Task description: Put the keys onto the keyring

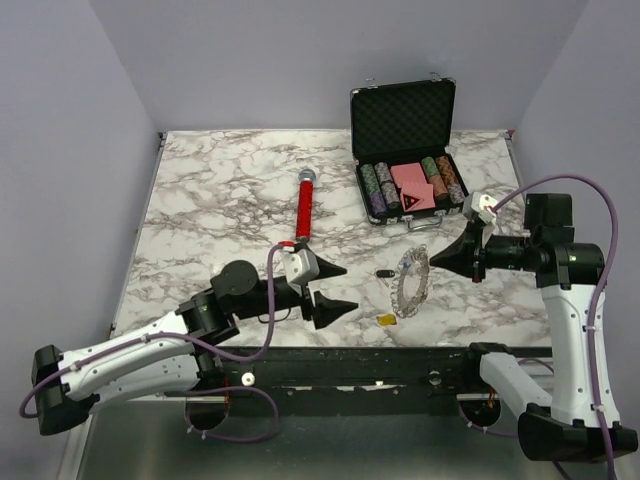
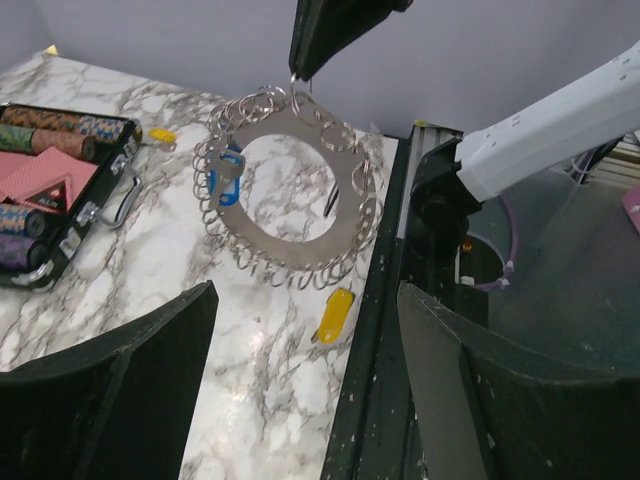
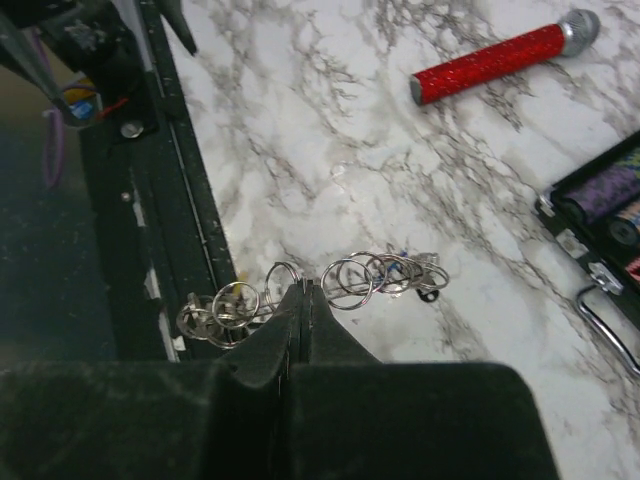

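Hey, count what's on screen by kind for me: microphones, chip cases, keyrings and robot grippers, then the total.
microphone: 1
chip case: 1
keyring: 1
grippers: 2 (left gripper, right gripper)
Total: 5

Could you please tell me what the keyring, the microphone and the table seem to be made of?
The keyring looks like bare grey metal: a flat plate edged with shiny wire loops. The microphone has a red glittery handle, probably plastic, and a silver head. The table has a glossy white top with grey veins, marble or a printed imitation.
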You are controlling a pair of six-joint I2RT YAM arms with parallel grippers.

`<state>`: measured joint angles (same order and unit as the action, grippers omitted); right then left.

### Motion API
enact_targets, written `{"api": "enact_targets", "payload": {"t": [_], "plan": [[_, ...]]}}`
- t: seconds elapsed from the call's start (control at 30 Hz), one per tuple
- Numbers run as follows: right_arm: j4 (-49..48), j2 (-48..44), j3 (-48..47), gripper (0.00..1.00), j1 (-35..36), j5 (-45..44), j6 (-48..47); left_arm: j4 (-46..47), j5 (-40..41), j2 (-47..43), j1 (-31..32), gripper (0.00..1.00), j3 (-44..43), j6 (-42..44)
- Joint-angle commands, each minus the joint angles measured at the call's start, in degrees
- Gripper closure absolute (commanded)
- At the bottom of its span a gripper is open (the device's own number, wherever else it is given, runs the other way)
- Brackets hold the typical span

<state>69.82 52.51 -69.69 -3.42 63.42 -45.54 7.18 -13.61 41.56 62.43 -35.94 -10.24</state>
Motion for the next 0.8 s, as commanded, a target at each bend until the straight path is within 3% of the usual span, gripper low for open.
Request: {"api": "enact_targets", "payload": {"t": [0.0, 0.23, 0.77], "plan": [[7.4, -1.0, 3.1, 1.0, 0.2, 11.6, -9.3, 14.1, -3.4, 5.9, 0.8, 0.21, -2.2, -0.3], [8.6, -1.6, 5.7, 1.0, 0.2, 13.5, -12.7, 19.3, -5.0, 15.5, 1.6, 0.28, -6.4, -3.0], [7.0, -2.4, 7.0, 1.0, 0.3, 15.1, -11.9, 27.1, -6.9, 31.6, 3.7, 0.27, -12.4, -5.3]]}}
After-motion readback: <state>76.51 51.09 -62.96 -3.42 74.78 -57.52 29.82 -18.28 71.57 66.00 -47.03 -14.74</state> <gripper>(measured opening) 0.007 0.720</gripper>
